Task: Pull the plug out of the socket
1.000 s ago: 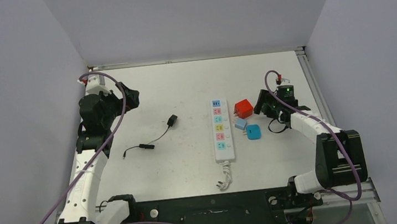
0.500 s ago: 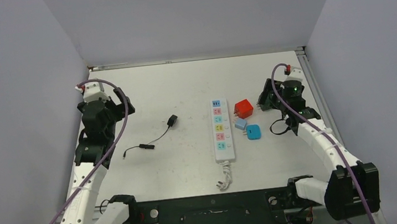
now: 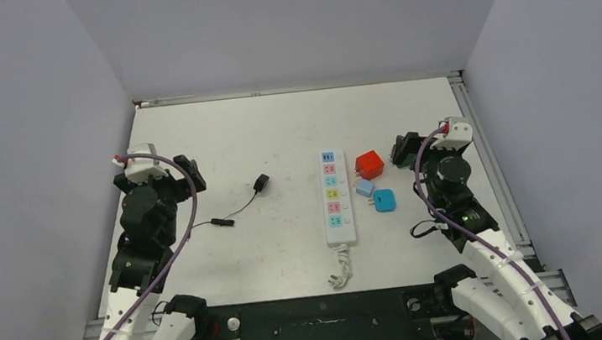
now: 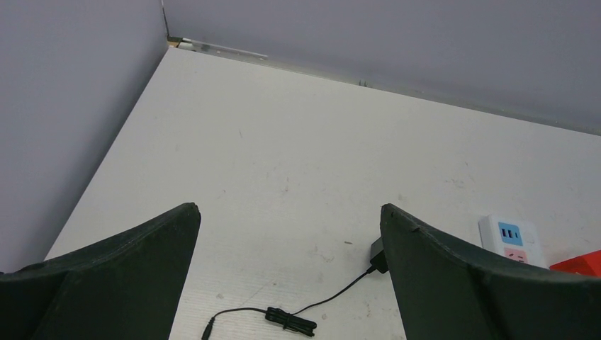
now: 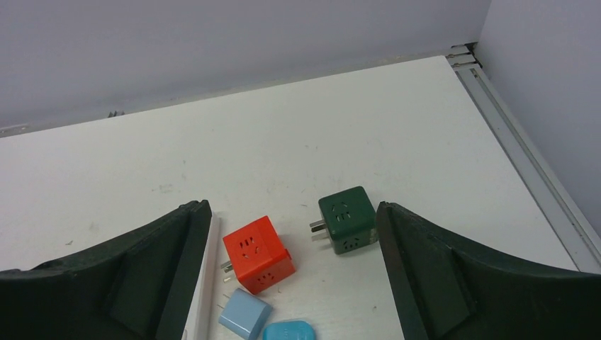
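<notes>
Socket (image 3: 336, 197) is lying flat, outlets looking empty. Green cube plug (image 5: 346, 224) is sitting loose, right of socket. Left gripper (image 4: 290, 212) and right gripper (image 5: 291, 205) are hanging released, holding nothing. Pull is looking done.

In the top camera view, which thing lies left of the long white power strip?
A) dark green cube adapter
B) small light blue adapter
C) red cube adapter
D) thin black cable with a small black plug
D: the thin black cable with a small black plug lies left of the long white power strip, apart from it.
</notes>
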`<action>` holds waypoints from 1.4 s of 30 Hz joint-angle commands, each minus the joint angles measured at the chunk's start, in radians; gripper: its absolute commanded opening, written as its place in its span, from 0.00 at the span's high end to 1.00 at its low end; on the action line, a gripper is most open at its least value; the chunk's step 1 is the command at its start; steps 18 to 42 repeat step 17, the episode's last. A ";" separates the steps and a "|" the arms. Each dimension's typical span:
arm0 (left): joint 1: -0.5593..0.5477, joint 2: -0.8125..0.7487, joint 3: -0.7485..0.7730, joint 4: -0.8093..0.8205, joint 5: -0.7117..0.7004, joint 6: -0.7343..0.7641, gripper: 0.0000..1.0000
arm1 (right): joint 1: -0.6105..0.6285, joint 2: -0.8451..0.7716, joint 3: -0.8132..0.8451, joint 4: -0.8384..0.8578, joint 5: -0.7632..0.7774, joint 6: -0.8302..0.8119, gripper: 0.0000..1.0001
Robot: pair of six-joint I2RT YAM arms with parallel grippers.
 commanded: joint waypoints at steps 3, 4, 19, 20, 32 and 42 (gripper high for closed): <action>-0.003 -0.004 0.000 0.026 -0.001 0.008 0.04 | 0.007 -0.069 -0.023 0.093 0.045 -0.027 0.10; -0.004 -0.005 -0.002 0.028 0.003 0.008 0.04 | 0.008 -0.074 -0.024 0.092 0.045 -0.028 0.10; -0.003 -0.004 -0.013 0.037 0.006 0.005 0.04 | 0.008 -0.090 -0.025 0.087 0.038 -0.025 0.10; -0.003 -0.004 -0.013 0.037 0.006 0.005 0.04 | 0.008 -0.090 -0.025 0.087 0.038 -0.025 0.10; -0.003 -0.004 -0.013 0.037 0.006 0.005 0.04 | 0.008 -0.090 -0.025 0.087 0.038 -0.025 0.10; -0.003 -0.004 -0.013 0.037 0.006 0.005 0.04 | 0.008 -0.090 -0.025 0.087 0.038 -0.025 0.10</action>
